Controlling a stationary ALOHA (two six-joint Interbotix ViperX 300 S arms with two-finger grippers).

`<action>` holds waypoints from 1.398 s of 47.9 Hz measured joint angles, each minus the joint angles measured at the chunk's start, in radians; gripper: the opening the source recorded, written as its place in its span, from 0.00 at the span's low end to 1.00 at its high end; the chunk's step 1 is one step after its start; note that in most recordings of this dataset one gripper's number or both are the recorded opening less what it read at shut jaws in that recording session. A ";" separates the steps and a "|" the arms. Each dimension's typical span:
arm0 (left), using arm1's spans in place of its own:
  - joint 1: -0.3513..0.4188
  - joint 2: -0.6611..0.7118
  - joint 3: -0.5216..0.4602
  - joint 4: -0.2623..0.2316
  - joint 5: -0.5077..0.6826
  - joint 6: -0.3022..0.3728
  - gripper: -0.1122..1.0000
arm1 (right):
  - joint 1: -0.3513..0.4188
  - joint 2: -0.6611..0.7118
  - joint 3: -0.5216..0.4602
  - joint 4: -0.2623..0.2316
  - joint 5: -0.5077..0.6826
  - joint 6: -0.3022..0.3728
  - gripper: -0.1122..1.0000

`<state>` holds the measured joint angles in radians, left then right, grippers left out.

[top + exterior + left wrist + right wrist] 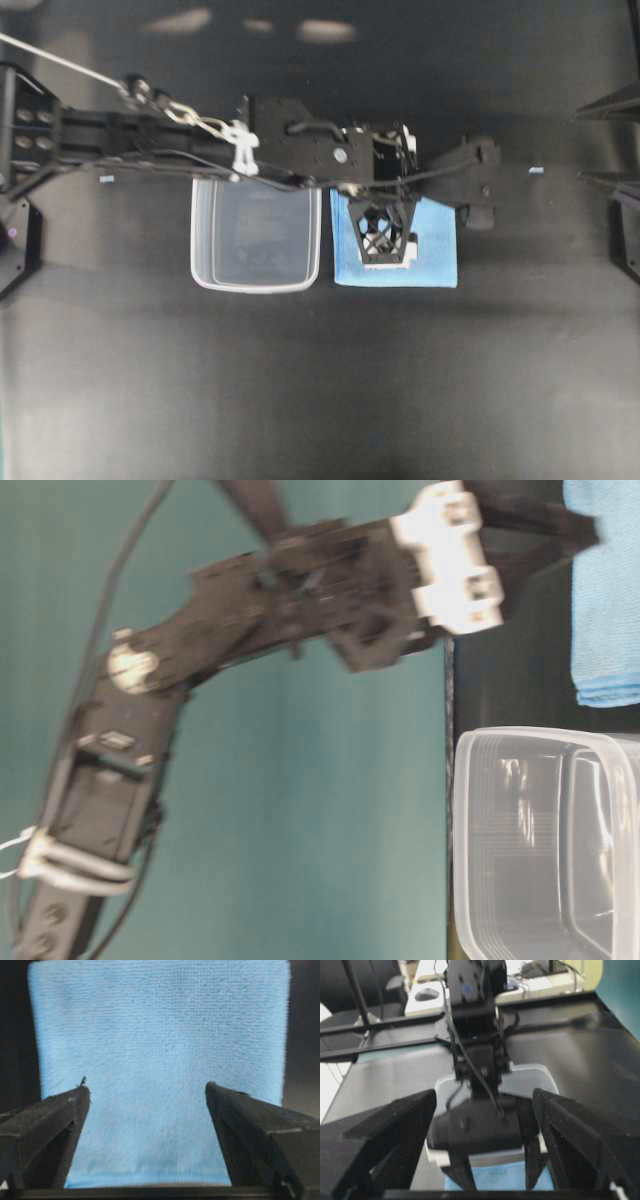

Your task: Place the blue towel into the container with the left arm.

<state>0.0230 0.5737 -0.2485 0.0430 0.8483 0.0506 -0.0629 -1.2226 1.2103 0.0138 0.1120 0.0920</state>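
My left gripper point(385, 245) over the towel point(436, 250) — fingers spread, holding nothing.
Towel lies flat directly beneath, tub point(256, 283) just beside it; right gripper point(485, 1160) — spread too — sits farther off.

The clear rectangular plastic tub point(256, 240) stands open-topped, but the long black left arm point(150, 135) crosses above its far rim; the flat light blue microfiber towel point(435, 250) lies just beside the tub

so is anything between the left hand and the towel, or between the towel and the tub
Nothing visible. The open left hand hangs right over the towel, and the tub sits empty beside it with only bare table between.
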 measured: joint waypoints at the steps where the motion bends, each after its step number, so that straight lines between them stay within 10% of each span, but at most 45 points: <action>1: 0.002 0.006 0.000 0.000 -0.003 0.000 0.91 | 0.002 0.000 0.000 0.000 -0.002 0.000 0.78; 30: -0.005 0.072 0.006 0.000 -0.046 -0.005 0.87 | 0.002 -0.011 0.003 0.000 -0.032 0.020 0.78; 47: -0.014 0.066 -0.003 0.000 -0.014 0.008 0.17 | 0.000 -0.011 0.005 0.000 -0.032 0.020 0.78; 67: -0.008 -0.120 -0.094 0.000 0.115 0.005 0.15 | 0.002 -0.018 0.003 0.000 -0.029 0.020 0.78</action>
<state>0.0153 0.4541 -0.3421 0.0430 0.9633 0.0552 -0.0614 -1.2410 1.2134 0.0138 0.0828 0.1120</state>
